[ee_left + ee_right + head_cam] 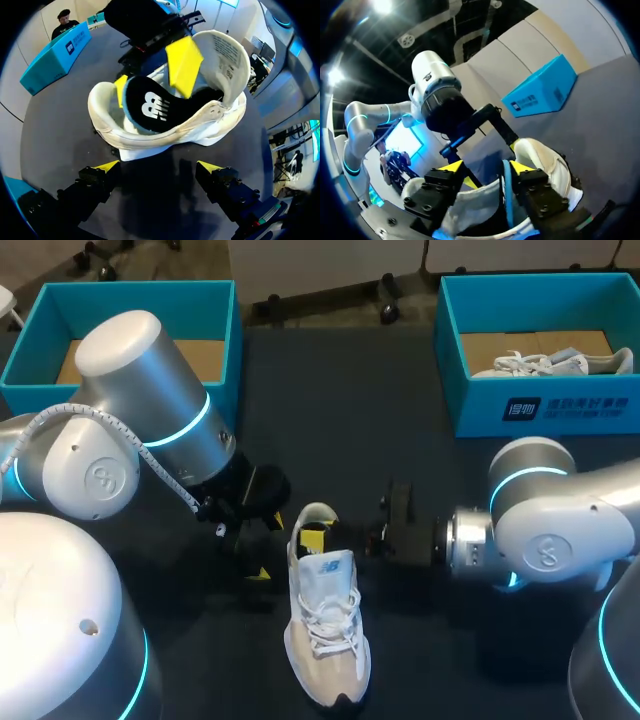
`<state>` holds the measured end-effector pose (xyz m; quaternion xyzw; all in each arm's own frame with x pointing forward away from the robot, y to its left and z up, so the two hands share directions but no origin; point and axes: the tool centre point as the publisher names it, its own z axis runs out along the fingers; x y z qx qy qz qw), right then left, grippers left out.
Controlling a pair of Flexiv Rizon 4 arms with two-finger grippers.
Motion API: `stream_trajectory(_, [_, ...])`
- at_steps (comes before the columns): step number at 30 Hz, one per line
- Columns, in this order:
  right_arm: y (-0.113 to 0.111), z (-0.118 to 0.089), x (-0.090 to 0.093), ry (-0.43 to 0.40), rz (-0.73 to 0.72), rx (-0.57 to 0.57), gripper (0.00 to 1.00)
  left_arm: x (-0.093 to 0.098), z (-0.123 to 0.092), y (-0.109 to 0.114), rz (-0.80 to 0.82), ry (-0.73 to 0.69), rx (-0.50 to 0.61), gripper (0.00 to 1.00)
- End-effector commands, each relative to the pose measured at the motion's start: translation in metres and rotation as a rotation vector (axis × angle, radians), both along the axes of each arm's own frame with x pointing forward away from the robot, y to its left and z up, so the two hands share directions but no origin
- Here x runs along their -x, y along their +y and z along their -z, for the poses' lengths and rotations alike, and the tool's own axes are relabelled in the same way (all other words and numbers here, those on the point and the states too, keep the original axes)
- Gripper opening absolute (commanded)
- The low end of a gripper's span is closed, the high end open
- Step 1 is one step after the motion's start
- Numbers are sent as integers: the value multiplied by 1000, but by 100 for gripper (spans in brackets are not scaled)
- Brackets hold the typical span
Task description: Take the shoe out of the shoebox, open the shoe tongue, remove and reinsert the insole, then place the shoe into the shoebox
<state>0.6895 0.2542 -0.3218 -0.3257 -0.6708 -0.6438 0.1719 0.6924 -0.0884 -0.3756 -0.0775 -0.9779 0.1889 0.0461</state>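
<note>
A white lace-up shoe [325, 630] lies on the dark table with its heel toward the far side. Its tongue [227, 55] stands pulled up, and the black insole [155, 107] with a white logo sits tilted in the heel. My right gripper [318, 535] reaches into the shoe opening from the right. Its yellow fingertips [184, 65] stand apart, open, with the insole's thin edge [507, 200] between them. My left gripper [159, 167] hangs open just short of the shoe's side, with nothing in it. It is at the shoe's left in the head view [260, 550].
An open teal shoebox [225, 330] stands at the far left behind my left arm. A second teal shoebox [480, 410] at the far right holds another white shoe [545, 363]. Dark table surface lies between the boxes.
</note>
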Motion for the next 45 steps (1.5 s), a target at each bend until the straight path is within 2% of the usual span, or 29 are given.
stream_trajectory(1, [-2,-18,-1,1,-6,46,71,0,1,0,1,1,1,100])
stream_trajectory(5, [-7,-24,-2,5,-21,75,65,0,1,0,1,1,1,100])
stream_trajectory(7, [-12,-27,-4,15,-27,92,60,0,1,0,1,1,1,100])
stream_trajectory(14, [-34,-32,-12,69,-104,107,58,0,1,0,1,1,1,100])
stream_trajectory(20, [-53,-31,-16,131,-241,109,61,0,1,0,1,1,1,100])
stream_trajectory(23, [-64,-30,-16,177,-351,101,69,0,1,0,1,1,1,100])
stream_trajectory(26, [-76,-28,-17,234,-414,124,64,0,1,0,1,1,1,100])
stream_trajectory(29, [-88,-27,-19,281,-436,159,63,0,1,0,1,1,1,100])
stream_trajectory(32, [-100,-30,-22,319,-451,185,76,0,1,0,1,1,1,100])
stream_trajectory(34, [-107,-32,-25,348,-458,204,77,0,1,0,1,1,1,100])
stream_trajectory(37, [-115,-35,-30,394,-466,238,66,0,1,0,1,1,1,100])
stream_trajectory(41, [-123,-36,-36,463,-470,299,59,-2,-4,2,1,5,-7,100])
stream_trajectory(45, [-130,-39,-41,515,-484,354,69,-7,-13,13,0,11,-10,100])
